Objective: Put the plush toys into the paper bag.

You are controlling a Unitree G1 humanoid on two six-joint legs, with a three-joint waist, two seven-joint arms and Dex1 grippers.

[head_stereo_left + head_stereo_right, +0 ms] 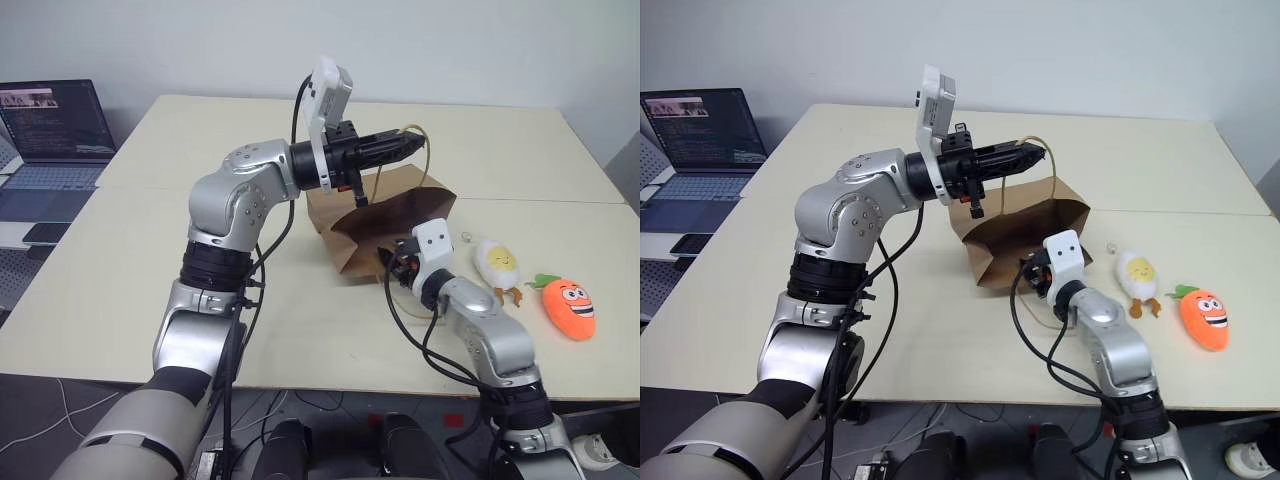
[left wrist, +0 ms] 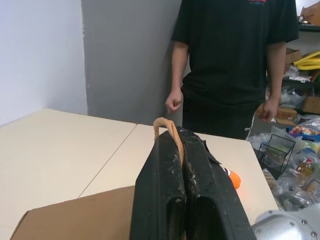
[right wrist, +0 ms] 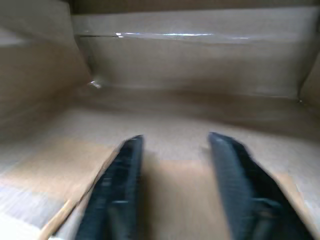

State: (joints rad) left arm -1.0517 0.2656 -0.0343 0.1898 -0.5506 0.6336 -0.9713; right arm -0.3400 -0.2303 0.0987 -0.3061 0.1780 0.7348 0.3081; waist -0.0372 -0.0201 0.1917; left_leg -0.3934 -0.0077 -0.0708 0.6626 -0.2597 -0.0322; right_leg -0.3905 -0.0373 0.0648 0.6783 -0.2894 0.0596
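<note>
The bag (image 1: 385, 225) is seen at centre frame in the left eye view, lying on its side on the worktop (image 1: 150, 250) with its mouth turned toward the lower right. One handle (image 2: 167, 131) is pinched in the left tool (image 1: 408, 148), whose jaws are pressed fully together on the twisted paper loop; the loop is lifted above the bag's upper edge, apparently so that the mouth is held up and open rather than left to sag flat. The right tool (image 3: 172, 150) is reached into that mouth: in the right wrist view its two fingers (image 3: 117, 185) are set apart with nothing between them, and only the brown paper floor and walls of the bag's inside are seen ahead. This placement is judged to serve as a spreader or prop for the opening, or as a check of the space inside, since no toy is carried. The egg (image 1: 498, 265) is lying on the worktop at right of centre, just beside the right arm and near the bag's mouth. The carrot (image 1: 570, 306) is lying further to the right, apart from the egg, green top pointing left. Neither toy is inside the bag, so the task is judged to be at its preparing step. A person (image 2: 235, 60) is seen standing at the far edge of the worktop in the left wrist view. A laptop (image 1: 50, 150) is noted at upper left.
</note>
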